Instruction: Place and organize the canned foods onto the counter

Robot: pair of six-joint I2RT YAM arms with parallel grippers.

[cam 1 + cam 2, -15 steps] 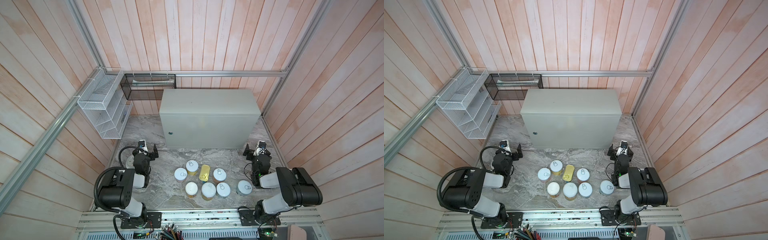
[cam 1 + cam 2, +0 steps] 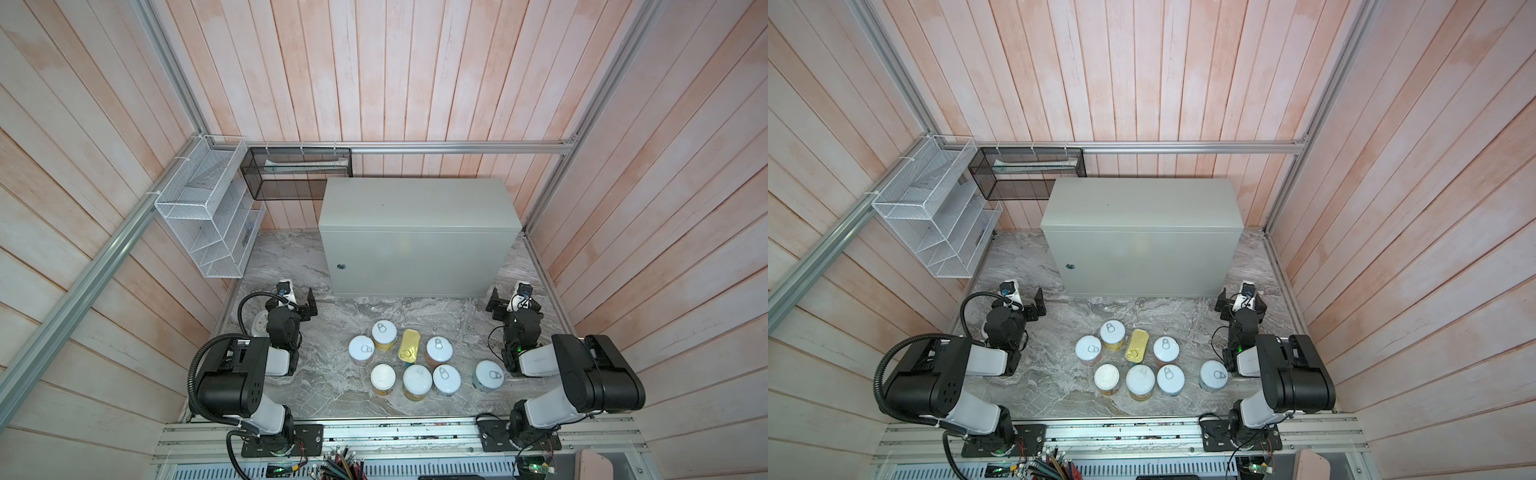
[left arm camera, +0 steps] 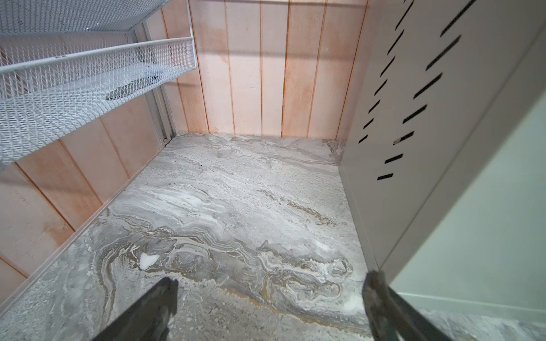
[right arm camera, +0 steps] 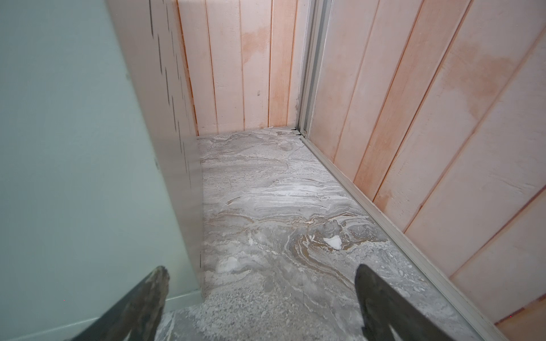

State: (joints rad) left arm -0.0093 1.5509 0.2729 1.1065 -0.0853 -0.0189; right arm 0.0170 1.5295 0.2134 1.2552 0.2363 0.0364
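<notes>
Several short cans with white lids, such as one (image 2: 384, 331) and another (image 2: 1213, 375), stand grouped on the marble floor around a gold tin (image 2: 409, 344) (image 2: 1137, 344) in both top views. Behind them stands the counter (image 2: 415, 208) (image 2: 1142, 203), a grey-green metal box with a bare flat top. My left gripper (image 2: 297, 299) (image 2: 1023, 301) (image 3: 271, 280) is open and empty near the counter's left front corner (image 3: 443, 147). At the counter's right front corner (image 4: 74, 147) my right gripper (image 2: 513, 305) (image 2: 1241, 305) (image 4: 261, 271) is open and empty too. No can shows in either wrist view.
A white mesh shelf (image 2: 203, 224) (image 3: 74, 88) hangs on the left wall, and a black mesh basket (image 2: 297, 172) hangs at the back left. A pale round clock (image 2: 259, 328) lies partly hidden behind the left arm. Wooden walls close in three sides of the marble surface (image 2: 332, 386).
</notes>
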